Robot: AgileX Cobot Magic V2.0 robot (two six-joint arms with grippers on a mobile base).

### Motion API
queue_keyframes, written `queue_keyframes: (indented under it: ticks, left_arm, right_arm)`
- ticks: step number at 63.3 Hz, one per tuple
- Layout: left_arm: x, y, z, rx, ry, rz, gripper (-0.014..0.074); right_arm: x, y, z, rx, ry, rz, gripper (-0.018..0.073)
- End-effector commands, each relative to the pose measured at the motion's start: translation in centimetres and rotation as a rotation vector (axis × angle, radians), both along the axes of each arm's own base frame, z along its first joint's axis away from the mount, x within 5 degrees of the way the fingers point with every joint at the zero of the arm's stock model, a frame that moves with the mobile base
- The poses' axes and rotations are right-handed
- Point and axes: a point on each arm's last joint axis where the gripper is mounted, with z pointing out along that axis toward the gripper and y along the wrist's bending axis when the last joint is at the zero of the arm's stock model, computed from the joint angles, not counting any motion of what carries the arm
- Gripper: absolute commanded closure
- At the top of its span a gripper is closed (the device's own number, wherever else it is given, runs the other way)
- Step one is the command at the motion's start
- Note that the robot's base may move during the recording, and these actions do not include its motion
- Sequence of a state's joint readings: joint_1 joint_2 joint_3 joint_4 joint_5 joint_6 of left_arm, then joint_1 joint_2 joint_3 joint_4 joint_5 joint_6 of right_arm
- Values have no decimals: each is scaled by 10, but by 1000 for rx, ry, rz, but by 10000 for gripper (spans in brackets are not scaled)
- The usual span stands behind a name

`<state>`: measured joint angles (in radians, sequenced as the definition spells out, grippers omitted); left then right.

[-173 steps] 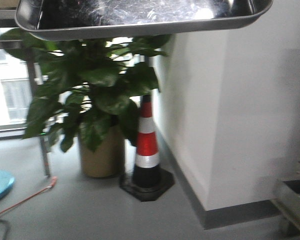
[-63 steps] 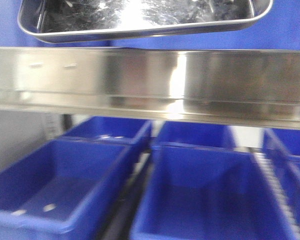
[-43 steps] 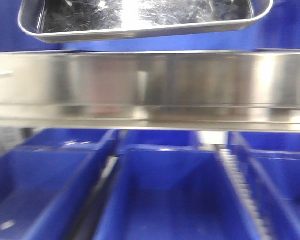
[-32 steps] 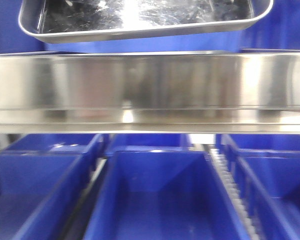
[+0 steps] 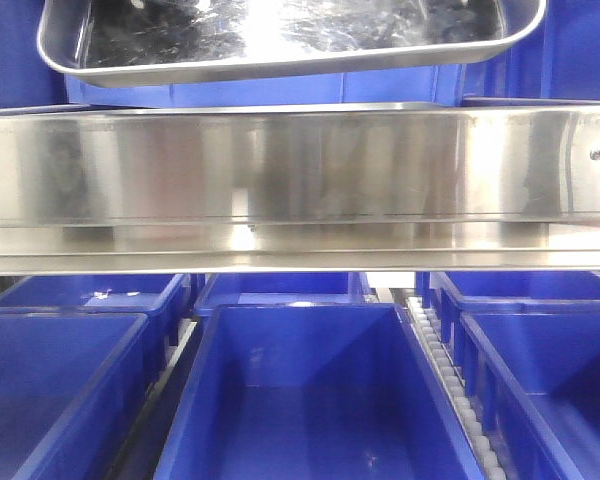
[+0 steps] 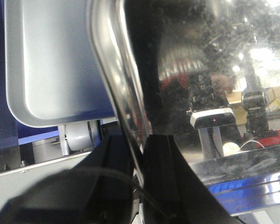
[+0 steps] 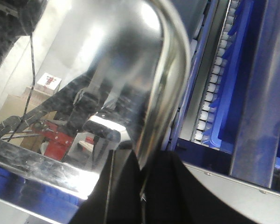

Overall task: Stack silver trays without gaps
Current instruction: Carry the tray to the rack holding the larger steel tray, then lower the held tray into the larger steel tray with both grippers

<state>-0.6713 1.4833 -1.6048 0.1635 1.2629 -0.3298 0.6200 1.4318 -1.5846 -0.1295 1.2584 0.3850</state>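
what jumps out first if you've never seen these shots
A shiny, scuffed rectangular silver tray fills the top of the front view; the wrist views show its rolled rim pinched in the left gripper and the right gripper. Right below it a long brushed-steel shelf rail spans the picture, with deep blue plastic bins in rows underneath.
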Motion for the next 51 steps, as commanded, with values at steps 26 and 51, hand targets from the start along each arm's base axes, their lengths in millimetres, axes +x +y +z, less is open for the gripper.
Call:
queue_keyframes:
  ticks: [26,51]
  left_arm:
    - [-15,-1,13,-37,18,-53,644]
    - [-15,-1,13,-39,17,-53,644]
  right_arm:
    - [-13,-2,18,58,-33,38,503]
    - [-11,-1,19,69,-49,40,503]
